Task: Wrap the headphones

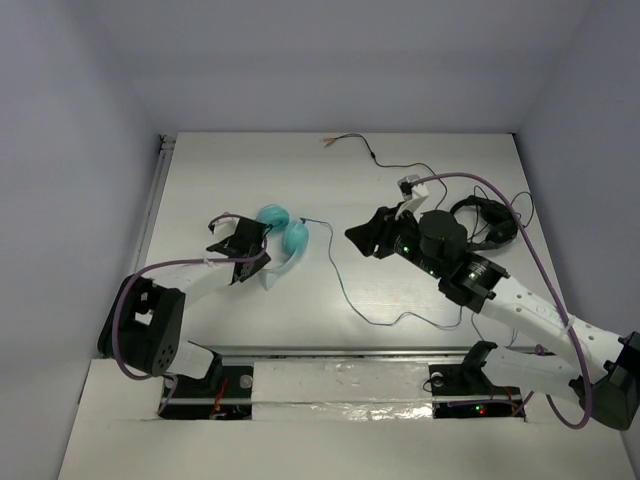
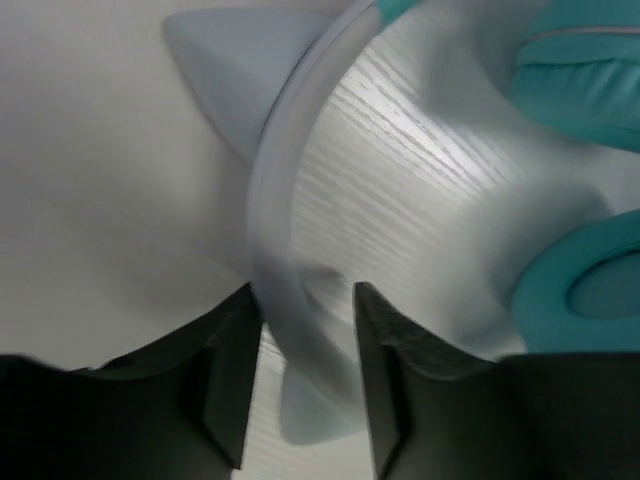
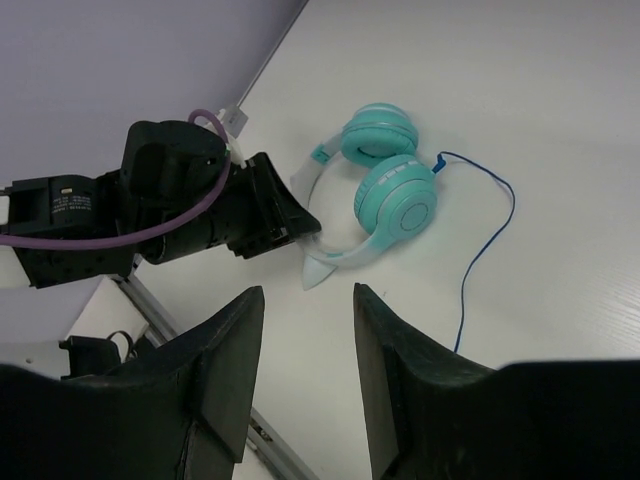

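Observation:
The teal headphones (image 1: 283, 235) lie left of the table's middle, with their cups (image 3: 395, 190) side by side and the pale headband (image 2: 275, 220) with pointed ears towards the left arm. My left gripper (image 2: 305, 295) is at table level, its jaws closing round the headband; it also shows in the top view (image 1: 258, 240) and the right wrist view (image 3: 295, 215). The thin blue cable (image 1: 345, 290) runs loose from the cups towards the front middle and also shows in the right wrist view (image 3: 480, 250). My right gripper (image 3: 308, 295) hangs open and empty above the table, right of the headphones (image 1: 358, 237).
Black headphones (image 1: 485, 220) lie at the right behind my right arm. Their black cable (image 1: 390, 160) trails to the back of the table. A rail runs along the table's left edge (image 1: 152, 215).

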`<state>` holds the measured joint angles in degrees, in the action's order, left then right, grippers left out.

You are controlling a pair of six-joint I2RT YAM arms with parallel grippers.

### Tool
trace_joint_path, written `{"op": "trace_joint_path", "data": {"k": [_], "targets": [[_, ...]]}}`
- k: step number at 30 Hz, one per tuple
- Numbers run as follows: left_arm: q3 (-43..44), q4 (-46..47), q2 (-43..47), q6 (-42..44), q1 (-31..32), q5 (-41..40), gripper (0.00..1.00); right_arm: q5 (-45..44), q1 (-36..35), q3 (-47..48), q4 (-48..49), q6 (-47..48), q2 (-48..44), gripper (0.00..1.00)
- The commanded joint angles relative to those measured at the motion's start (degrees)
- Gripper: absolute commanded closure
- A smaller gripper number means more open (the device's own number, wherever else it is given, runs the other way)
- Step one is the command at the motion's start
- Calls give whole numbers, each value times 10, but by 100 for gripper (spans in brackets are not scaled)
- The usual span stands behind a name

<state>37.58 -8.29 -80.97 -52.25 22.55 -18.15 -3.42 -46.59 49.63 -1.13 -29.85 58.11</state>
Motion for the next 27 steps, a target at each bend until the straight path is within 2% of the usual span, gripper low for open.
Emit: {"op": "trace_joint_path", "data": {"k": [1, 3, 4, 7, 10, 12, 15, 16, 19, 22, 27], "targets": [[-28, 12, -13, -8, 2, -27, 66, -1, -2, -6, 31, 0, -5, 53], [-32, 24, -15, 3, 2, -27, 83, -19, -2, -4, 20, -2, -1, 53], [-31, 24, -18, 13, 2, -28, 100, -26, -2, -6, 14, -2, 1, 53], [-11, 3, -10, 35, 2, -44, 100, -37, -2, -14, 13, 1, 1, 54], [13, -22, 48, 82, 2, -45, 100, -25, -2, -27, 20, 5, 6, 65], [44, -51, 87, 126, 2, -31, 100, -2, -2, -34, 32, 14, 16, 68], [110, -99, 143, 179, 2, 6, 100, 3, -2, -38, 47, 22, 31, 60], [134, -119, 151, 185, 2, 12, 100, 0, -2, -39, 53, 24, 35, 46], [211, -167, 165, 217, 2, 48, 100, -5, -2, -38, 66, 30, 56, 24], [294, -204, 167, 240, -3, 82, 100, -7, 4, -44, 75, 19, 72, 22], [369, -240, 149, 269, -18, 150, 100, -40, 16, -76, 95, 20, 65, 22]]}}
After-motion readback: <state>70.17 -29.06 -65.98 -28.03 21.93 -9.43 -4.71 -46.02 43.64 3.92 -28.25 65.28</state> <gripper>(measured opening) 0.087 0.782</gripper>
